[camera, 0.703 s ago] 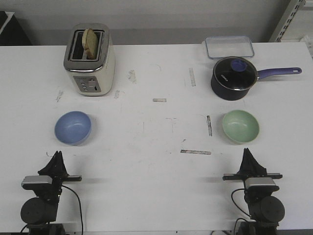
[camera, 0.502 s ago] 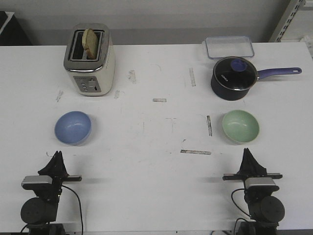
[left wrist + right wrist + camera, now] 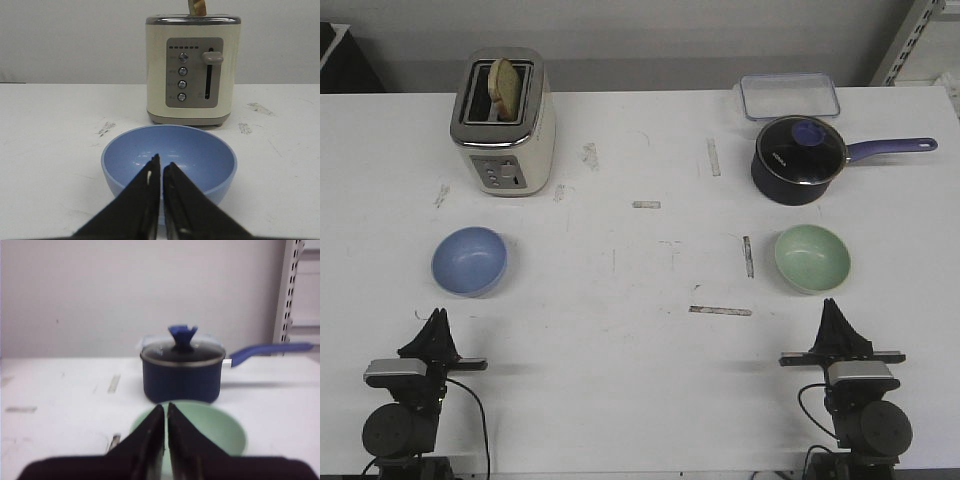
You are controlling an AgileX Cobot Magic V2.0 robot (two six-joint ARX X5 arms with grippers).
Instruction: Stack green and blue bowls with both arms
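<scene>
- The white counter (image 3: 640, 350) carries the two bowls well apart, each straight ahead of one arm.
- The blue bowl (image 3: 469, 261) lies just beyond the left pincer (image 3: 438, 316); its fingers are clenched on nothing.
- The green bowl (image 3: 812, 258) lies just beyond the right pincer (image 3: 831, 305), likewise clenched and empty.
- Each arm is nearer its own bowl; neither touches it yet.

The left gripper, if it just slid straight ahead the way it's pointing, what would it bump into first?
Most likely the blue bowl: the left gripper, fingers together, points at its near rim. The toaster stands farther back on the same line.
</scene>
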